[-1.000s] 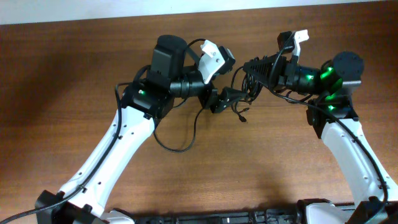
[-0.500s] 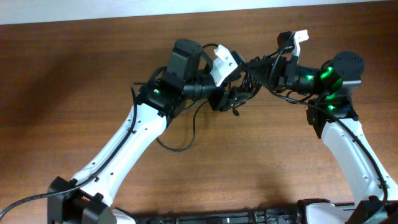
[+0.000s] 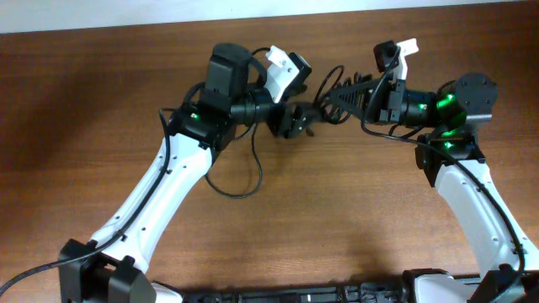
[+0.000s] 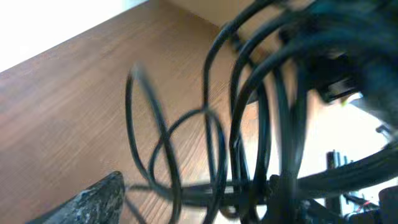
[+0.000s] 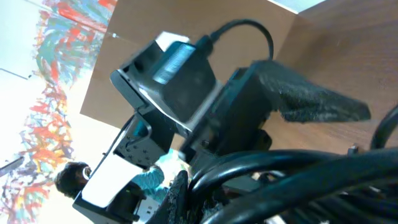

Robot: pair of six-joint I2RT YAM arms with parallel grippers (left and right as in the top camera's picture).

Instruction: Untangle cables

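Right tool (image 3: 325, 98) pinching the cables (image 4: 235, 118), left tool (image 3: 295, 120) spread among their loops

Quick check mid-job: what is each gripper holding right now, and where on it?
Right gripper is shut on the thin black cables, at the bunched loops of the tangle. Left gripper: holding nothing.

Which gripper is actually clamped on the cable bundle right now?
The right gripper: its jaws are shut on the cables. The left gripper is open, with loops only passing between its fingers.
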